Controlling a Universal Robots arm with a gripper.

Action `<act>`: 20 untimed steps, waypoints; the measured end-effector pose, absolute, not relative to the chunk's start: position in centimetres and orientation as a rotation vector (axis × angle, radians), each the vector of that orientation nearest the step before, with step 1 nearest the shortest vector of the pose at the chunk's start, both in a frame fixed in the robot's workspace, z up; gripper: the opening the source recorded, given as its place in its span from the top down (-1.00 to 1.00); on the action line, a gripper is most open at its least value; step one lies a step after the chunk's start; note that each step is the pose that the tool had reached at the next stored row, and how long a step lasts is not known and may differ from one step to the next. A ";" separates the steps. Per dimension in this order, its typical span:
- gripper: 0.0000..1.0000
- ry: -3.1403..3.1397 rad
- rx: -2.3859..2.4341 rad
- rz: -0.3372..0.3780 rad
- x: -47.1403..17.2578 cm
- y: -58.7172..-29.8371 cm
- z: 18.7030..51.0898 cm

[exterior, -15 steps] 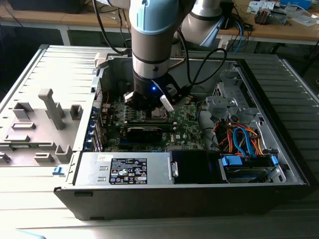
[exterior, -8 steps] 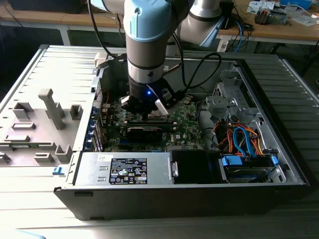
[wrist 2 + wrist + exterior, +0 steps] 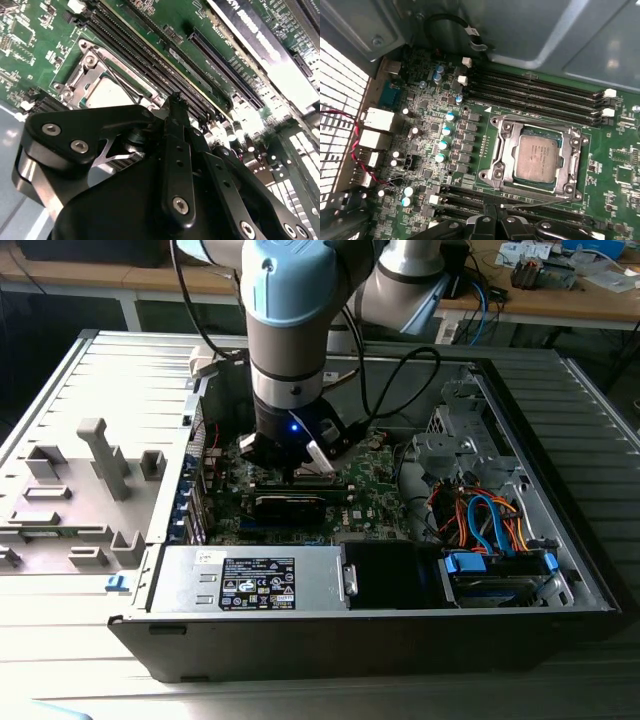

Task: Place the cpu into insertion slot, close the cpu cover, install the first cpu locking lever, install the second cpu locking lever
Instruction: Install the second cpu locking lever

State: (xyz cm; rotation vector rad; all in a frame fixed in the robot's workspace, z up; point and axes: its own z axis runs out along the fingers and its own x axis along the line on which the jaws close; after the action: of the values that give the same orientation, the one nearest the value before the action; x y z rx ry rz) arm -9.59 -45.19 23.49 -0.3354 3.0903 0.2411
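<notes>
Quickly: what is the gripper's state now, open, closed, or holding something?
Gripper: closed, holding nothing visible, low over the motherboard beside the cpu in its socket.

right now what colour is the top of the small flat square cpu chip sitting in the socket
Pale grey metal; the small flat square cpu chip shows best in the first wrist view, seated in the silver-framed socket.

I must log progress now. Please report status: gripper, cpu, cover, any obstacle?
Gripper low over the motherboard, beside the insertion slot; fingers together, holding nothing. Cpu seated in slot. Cpu cover down around it. No obstacle seen.
</notes>
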 end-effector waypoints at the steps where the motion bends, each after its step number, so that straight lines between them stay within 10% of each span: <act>1: 0.79 3.089 -0.336 0.241 -9.6 -45.2 24.1; 20: 0.79 3.112 -0.287 0.290 -7.9 -45.2 26.7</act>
State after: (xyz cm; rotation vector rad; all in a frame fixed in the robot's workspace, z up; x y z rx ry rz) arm -7.87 -45.19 26.72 -0.2875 3.1116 0.2905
